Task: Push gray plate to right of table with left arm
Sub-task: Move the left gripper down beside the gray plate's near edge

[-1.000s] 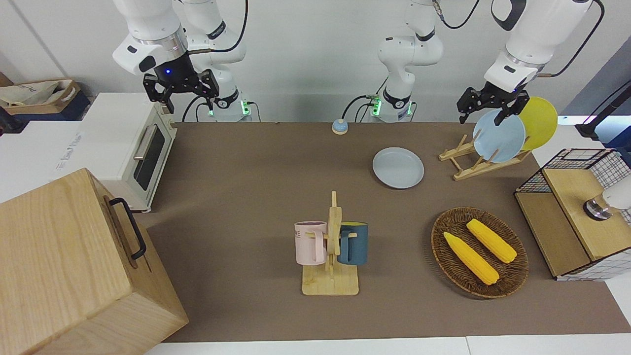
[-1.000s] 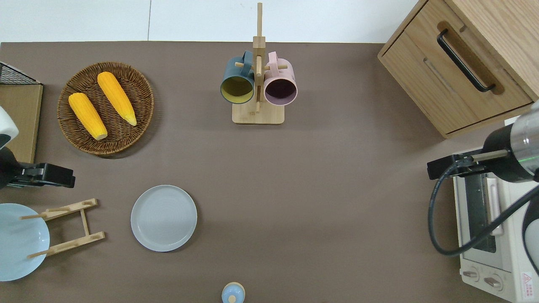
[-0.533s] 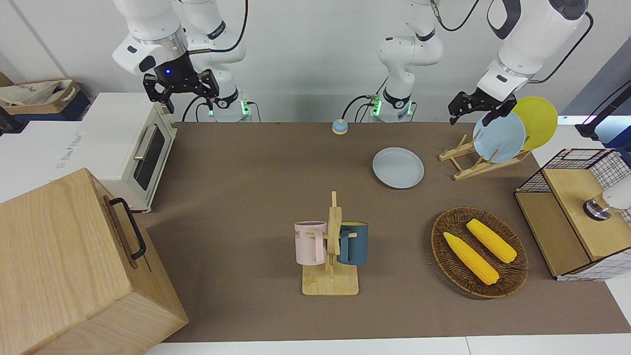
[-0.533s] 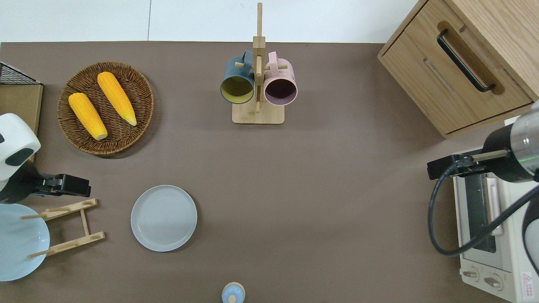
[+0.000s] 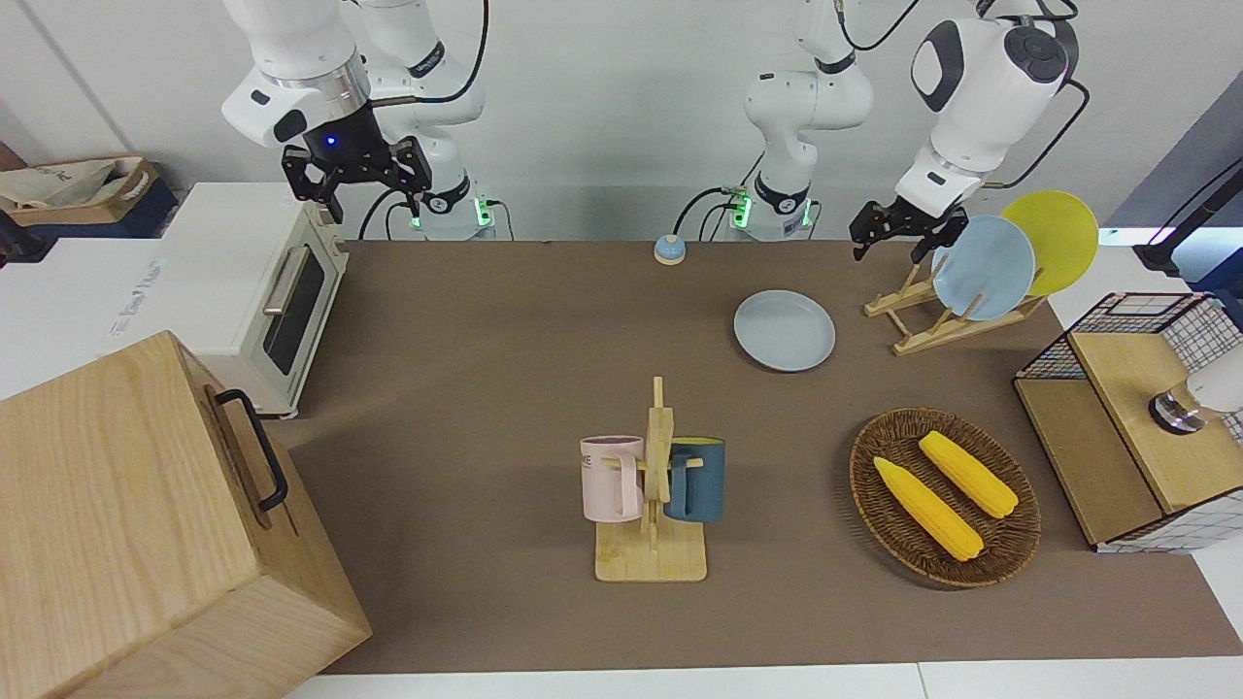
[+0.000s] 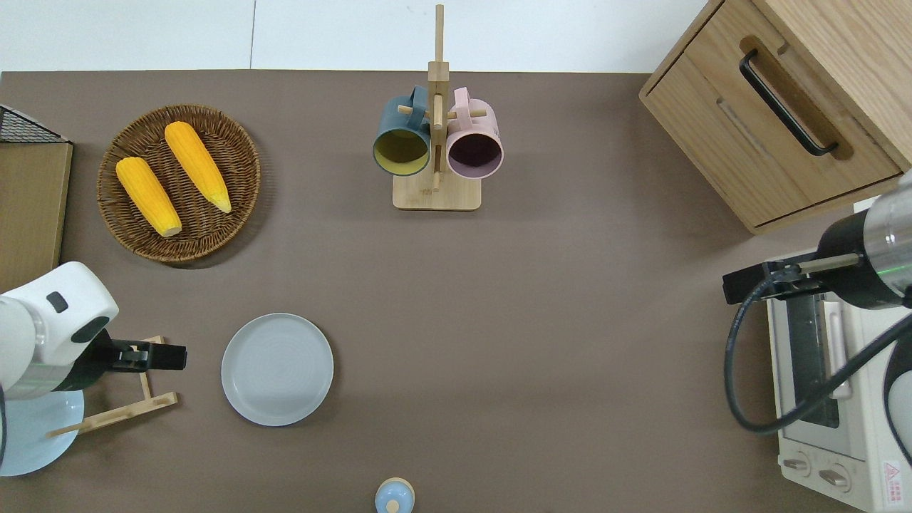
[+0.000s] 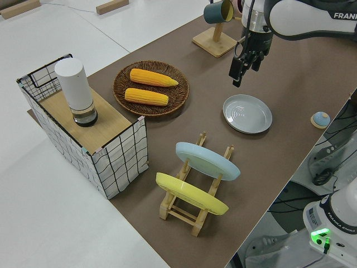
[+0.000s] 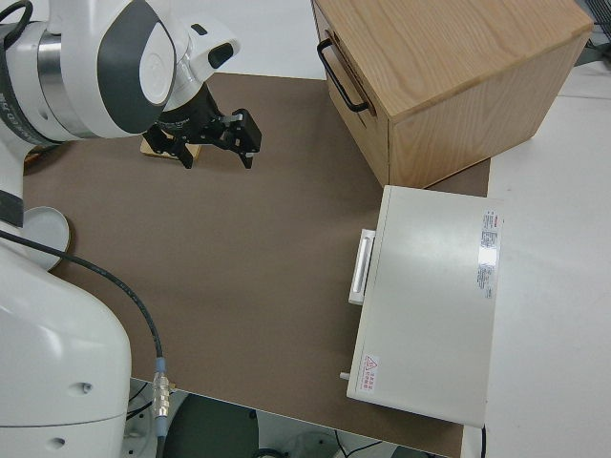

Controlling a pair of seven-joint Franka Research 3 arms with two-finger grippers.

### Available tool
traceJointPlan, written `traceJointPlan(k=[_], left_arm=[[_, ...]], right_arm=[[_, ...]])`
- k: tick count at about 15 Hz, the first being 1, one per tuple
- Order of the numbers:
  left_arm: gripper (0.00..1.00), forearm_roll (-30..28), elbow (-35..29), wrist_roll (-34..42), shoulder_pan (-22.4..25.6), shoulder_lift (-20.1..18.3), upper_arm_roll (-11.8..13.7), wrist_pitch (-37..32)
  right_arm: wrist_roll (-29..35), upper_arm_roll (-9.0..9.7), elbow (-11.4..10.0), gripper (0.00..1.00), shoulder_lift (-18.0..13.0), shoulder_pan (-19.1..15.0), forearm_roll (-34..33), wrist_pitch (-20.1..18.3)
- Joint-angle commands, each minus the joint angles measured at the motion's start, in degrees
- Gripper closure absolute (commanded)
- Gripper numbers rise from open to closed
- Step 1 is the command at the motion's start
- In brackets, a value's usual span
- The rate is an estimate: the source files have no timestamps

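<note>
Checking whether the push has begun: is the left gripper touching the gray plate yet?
Apart. In the overhead view the left gripper sits over the wooden plate rack, with bare brown mat between it and the gray plate. The left side view shows it raised.

Robotics lab, two white arms (image 5: 981, 87) at brown table (image 5: 486, 369), toaster oven (image 5: 262, 291), kitchen props

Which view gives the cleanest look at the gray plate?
Overhead: the gray plate shows as a full unobstructed circle. The front and left side views show it whole but foreshortened; the right side view catches only its edge past the arm.
</note>
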Motion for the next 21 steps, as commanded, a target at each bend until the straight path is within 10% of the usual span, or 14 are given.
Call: traceJointPlan(k=[1, 10, 21], left_arm=[[0.01, -0.6, -9.4, -0.9, -0.2, -4.4, -0.1, 7.4], [0.01, -0.4, -25.1, -3.8, -0.7, -6.6, -2.0, 25.1], [0.01, 0.0, -30.6, -3.4, 0.0, -0.6, -2.5, 36.7]], right_arm=[[-0.1, 0.32, 0.1, 0.017, -0.4, -0.6, 0.5, -0.7], [-0.1, 0.32, 0.1, 0.017, -0.4, -0.6, 0.5, -0.7], [-0.1, 0.32, 0.1, 0.017, -0.4, -0.6, 0.5, -0.7]])
